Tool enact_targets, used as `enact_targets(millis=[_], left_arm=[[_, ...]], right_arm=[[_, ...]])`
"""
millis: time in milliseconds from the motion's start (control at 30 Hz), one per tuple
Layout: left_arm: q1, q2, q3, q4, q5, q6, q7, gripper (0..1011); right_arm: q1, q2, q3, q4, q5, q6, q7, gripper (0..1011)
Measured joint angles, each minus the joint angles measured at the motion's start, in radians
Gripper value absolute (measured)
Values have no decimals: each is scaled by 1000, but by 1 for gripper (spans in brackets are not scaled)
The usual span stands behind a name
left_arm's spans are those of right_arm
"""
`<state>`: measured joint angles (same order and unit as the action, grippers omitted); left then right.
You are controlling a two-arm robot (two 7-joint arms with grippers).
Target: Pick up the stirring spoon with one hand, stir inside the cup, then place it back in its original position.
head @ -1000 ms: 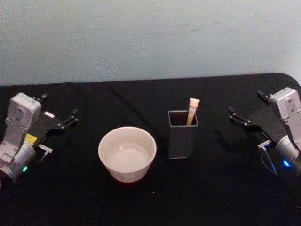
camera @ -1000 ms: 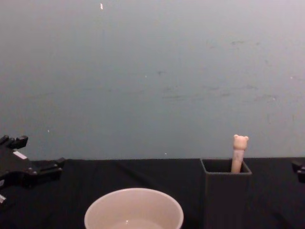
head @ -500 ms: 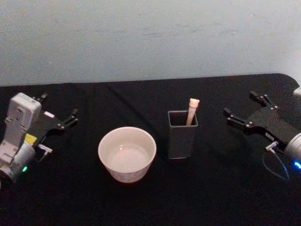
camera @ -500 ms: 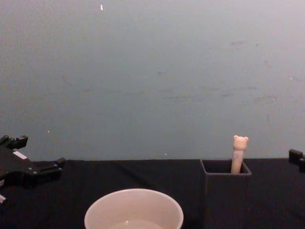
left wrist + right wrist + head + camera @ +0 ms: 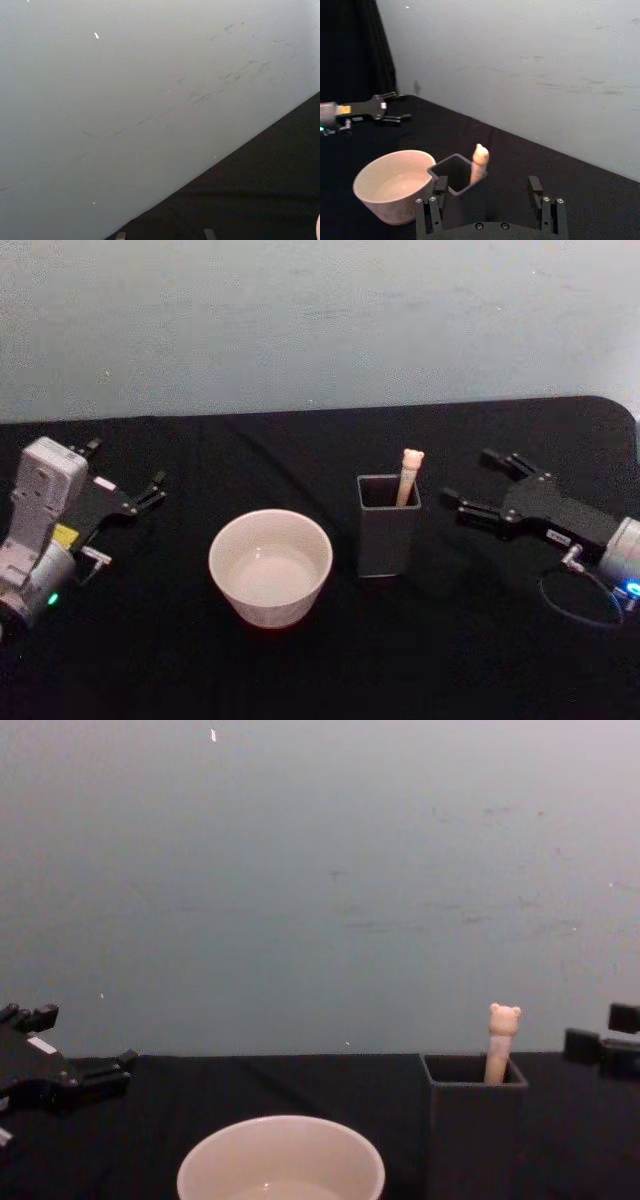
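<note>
White label (image 5: 104, 483) and yellow sticker (image 5: 65, 536) on the left gripper (image 5: 128, 462), white tag (image 5: 556, 537) on the right gripper (image 5: 468, 478): none legible. Stirring spoon (image 5: 410, 476) upright in the dark square holder (image 5: 388, 530) mid-table (image 5: 300, 445), cup (image 5: 270, 565) just left. Right gripper beside the holder, jaws spread, empty. Left gripper by the table's left edge, jaws spread. Bear ears clear in the chest view; in the right wrist view, a rounded tip.
</note>
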<state>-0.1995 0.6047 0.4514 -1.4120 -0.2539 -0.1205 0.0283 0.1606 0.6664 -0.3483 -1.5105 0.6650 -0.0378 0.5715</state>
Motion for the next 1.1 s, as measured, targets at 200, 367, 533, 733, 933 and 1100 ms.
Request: enact_targets(millis=[200,367,533,733,933,1100], left_arm=[[0,0,0,0,0,0,0,1001],[0,0,0,0,0,0,0,1001],[0,0,0,0,0,0,0,1002],[0,0,0,0,0,0,0,1001],[0,0,0,0,0,0,0,1001],[0,0,0,0,0,0,0,1001]], right_arm=[[60,-25,-31,53,-5,16,69,1002],[104,-42,-61,95,-23,13,115,1003],[148,-65,-86,142,-37,11,140,1003],[192,-93,-106,197,-45,7,158,1003],[218,-111,-117,232,-48,2,170,1003],[237,-124,-125,256,-48,-1,178,1003]])
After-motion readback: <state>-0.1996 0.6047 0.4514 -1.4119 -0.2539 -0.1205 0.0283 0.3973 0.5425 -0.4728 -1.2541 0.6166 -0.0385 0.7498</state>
